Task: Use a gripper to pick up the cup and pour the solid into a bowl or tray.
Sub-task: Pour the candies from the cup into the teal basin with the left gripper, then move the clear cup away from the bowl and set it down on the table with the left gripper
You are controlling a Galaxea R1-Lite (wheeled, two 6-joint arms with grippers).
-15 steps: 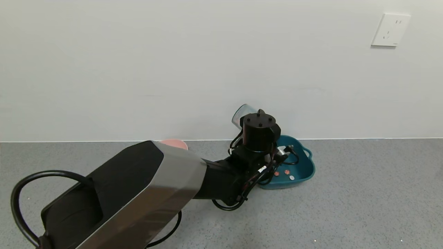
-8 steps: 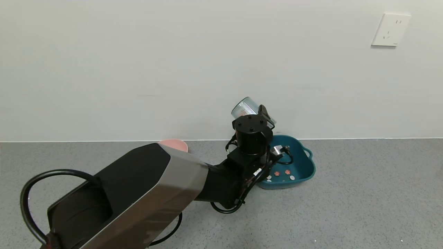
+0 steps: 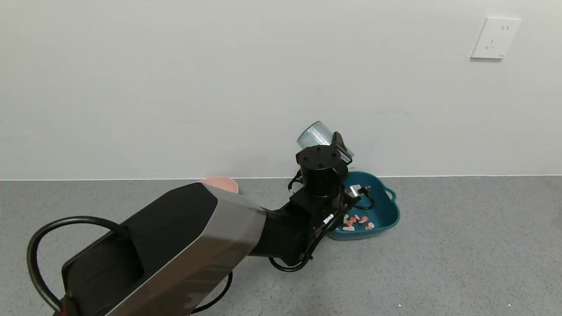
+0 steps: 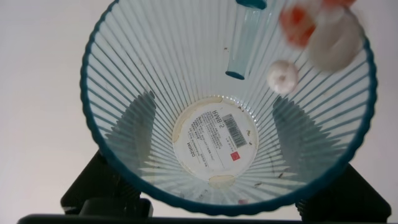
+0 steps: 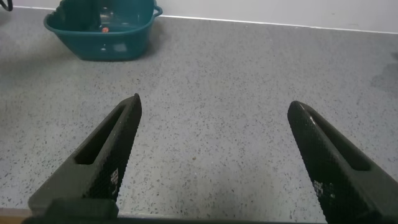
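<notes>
My left gripper (image 3: 328, 145) is shut on the ribbed blue-grey cup (image 3: 317, 133) and holds it tipped over, bottom up, above the dark teal tray (image 3: 388, 218) by the wall. In the left wrist view I look into the cup (image 4: 155, 106); its inside is nearly empty and a few orange and white pieces of the solid (image 4: 283, 76) are falling past the rim. The gripper's fingers (image 4: 102, 186) show dark through both cup walls. Several pieces of the solid (image 3: 354, 221) lie in the tray. My right gripper (image 5: 214, 103) is open and empty above the grey table, away from the tray (image 5: 99, 40).
A round pink bowl (image 3: 221, 182) stands behind my left arm near the wall. The white wall runs right behind the tray, with a socket (image 3: 495, 38) high at the right. Bare grey tabletop (image 3: 461, 245) lies to the right of the tray.
The left gripper has raised and tipped the cup further over the tray. More orange and white pieces now lie in the tray than before.
</notes>
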